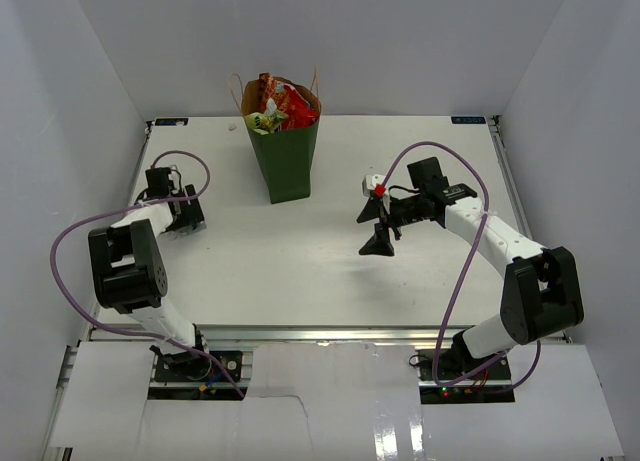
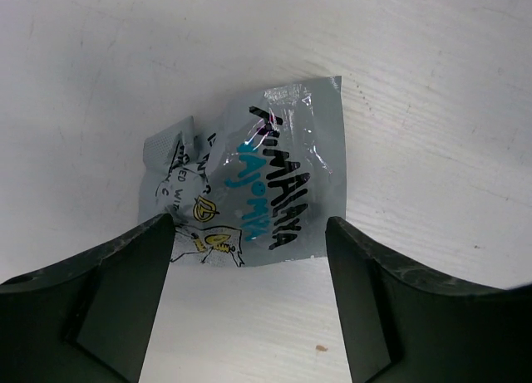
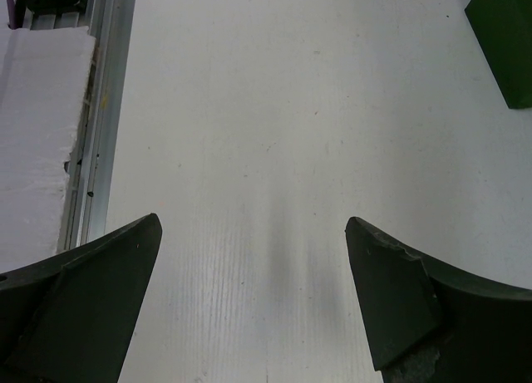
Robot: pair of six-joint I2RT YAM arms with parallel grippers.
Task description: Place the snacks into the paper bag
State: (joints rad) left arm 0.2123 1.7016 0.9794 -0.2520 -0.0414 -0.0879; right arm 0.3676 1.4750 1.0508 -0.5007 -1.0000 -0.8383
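The dark green paper bag [image 1: 285, 159] stands upright at the back of the table, its brown mouth full of snacks [image 1: 280, 106], red bags and a light green packet among them. A small silver packet [image 2: 249, 175] with black and blue lettering lies flat on the table in the left wrist view. My left gripper [image 2: 249, 223] is open and low over it, with the packet's near edge between the fingertips. In the top view the left gripper [image 1: 185, 217] is at the far left and hides this packet. My right gripper [image 1: 378, 229] is open and empty above bare table, right of the bag.
A corner of the green bag [image 3: 503, 42] shows at the top right of the right wrist view. The metal edge rail [image 3: 104, 109] of the table runs down its left side. White walls enclose the table on three sides.
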